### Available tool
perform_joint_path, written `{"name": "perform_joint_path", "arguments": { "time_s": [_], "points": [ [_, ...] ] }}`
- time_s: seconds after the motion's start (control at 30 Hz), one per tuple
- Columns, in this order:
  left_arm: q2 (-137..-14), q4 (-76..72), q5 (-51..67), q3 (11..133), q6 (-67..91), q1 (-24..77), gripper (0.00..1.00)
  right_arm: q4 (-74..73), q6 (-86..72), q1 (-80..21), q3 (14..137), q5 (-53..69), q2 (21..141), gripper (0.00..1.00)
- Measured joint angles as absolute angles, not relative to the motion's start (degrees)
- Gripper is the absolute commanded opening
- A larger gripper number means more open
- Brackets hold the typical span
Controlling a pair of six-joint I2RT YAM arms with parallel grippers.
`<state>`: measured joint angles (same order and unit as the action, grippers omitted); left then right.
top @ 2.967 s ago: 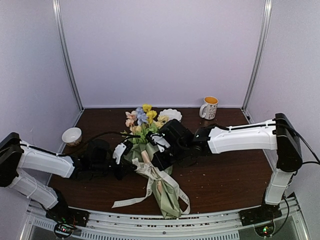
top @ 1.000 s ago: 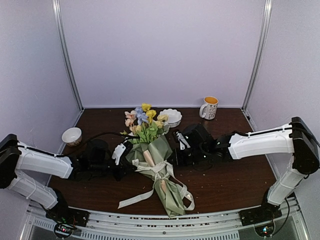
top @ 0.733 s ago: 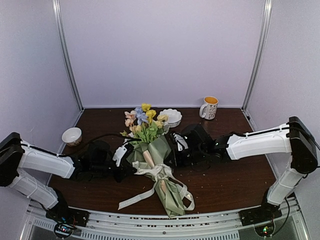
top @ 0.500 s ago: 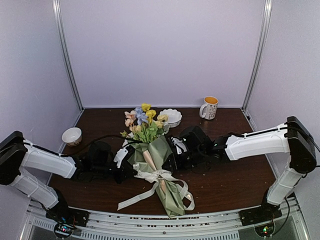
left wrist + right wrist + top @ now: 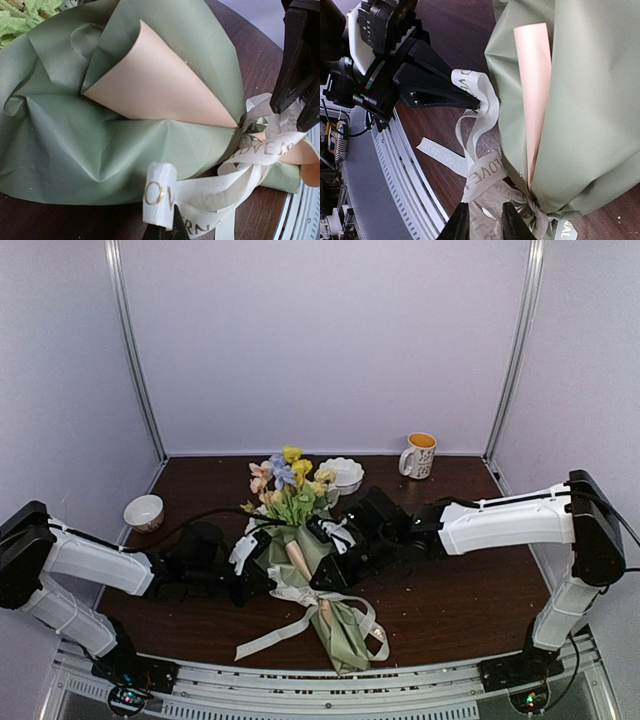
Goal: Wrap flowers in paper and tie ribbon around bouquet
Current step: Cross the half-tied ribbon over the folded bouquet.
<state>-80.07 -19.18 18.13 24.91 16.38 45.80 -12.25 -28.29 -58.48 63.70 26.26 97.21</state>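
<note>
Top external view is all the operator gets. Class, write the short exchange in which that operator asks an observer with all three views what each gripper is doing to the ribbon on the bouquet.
Operator: From above, the left gripper merges with the paper. Is it holding anything?
Observer: Yes. Its tips are shut on a loop of the ribbon, just off the paper's edge.
Operator: And the right gripper?
Observer: Its jaws stand slightly apart, with the tips at the spot where the ribbon is tied. I cannot tell whether they pinch a strand.
</note>
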Motion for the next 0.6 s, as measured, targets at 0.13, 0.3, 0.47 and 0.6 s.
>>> {"name": "perform_joint_path", "arguments": {
  "time_s": [0.13, 0.3, 0.47, 0.6],
  "points": [
    [-80.07, -19.14, 18.26, 25.04, 16.38, 45.80, 0.00, -17.41, -23.75, -58.48, 68.01, 25.65, 99.55, 0.24],
    [-80.07, -18.55, 18.26, 25.08, 16.36, 45.80, 0.00, -24.58, -18.17, -58.50, 72.79, 24.01, 102.04, 0.26],
    [-80.05, -18.35, 18.26, 25.08, 16.34, 45.80, 0.00, -29.69, -13.15, -58.78, 74.02, 23.31, 102.35, 0.28],
    [-80.05, -18.33, 18.24, 25.08, 16.16, 45.80, 0.00, -31.94, -10.57, -59.31, 74.02, 23.40, 102.37, 0.28]
  ]
}}
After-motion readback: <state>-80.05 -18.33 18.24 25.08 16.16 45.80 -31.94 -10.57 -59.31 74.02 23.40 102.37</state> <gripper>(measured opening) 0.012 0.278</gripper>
